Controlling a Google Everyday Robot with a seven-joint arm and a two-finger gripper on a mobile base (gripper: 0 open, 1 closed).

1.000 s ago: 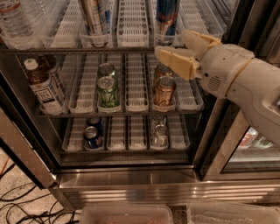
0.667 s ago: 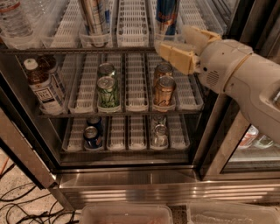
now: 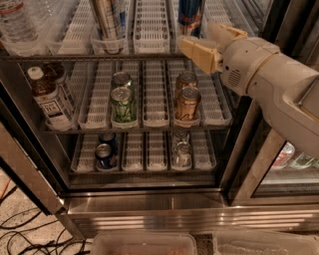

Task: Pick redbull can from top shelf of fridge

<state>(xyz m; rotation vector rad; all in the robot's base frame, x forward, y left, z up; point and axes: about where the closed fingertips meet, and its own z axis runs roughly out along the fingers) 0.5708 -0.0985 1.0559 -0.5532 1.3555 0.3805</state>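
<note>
Redbull can (image 3: 190,11) dark blue, bit of red. Silver can (image 3: 107,19) has blue patches. Top shelf (image 3: 149,27) white, slotted pattern. Gripper (image 3: 196,38) tan-yellow, at top shelf beside redbull can; arm (image 3: 269,74) off-white. Below: green can (image 3: 123,103), copper can (image 3: 188,102). Fridge (image 3: 149,209) base steel-grey.

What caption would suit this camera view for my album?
Robot's open tool hovers by the redbull can on the top shelf of the fridge.
</note>
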